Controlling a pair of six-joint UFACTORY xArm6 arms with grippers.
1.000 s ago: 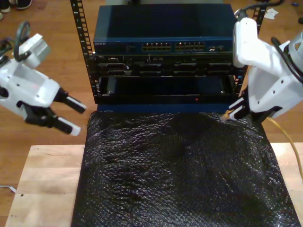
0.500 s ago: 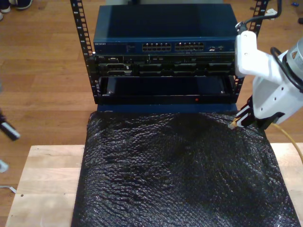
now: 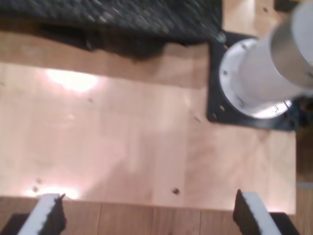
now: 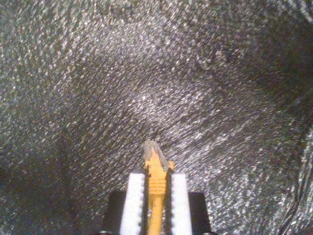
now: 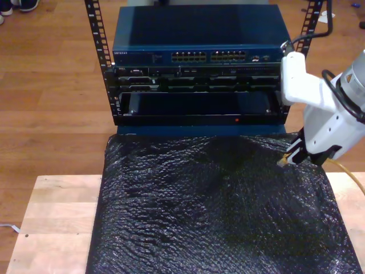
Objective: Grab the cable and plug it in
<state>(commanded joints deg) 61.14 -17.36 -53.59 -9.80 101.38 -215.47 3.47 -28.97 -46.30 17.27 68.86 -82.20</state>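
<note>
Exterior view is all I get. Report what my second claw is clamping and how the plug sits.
Observer: Your second claw is shut on the cable; its clear plug pokes out past the white pads, pointing at the black mat.
Operator: Now give me the first claw.
Observer: Your first claw is open and empty, above a bare wooden board.
Operator: Name what's near it.
Observer: A white arm base on a black plate.
</note>
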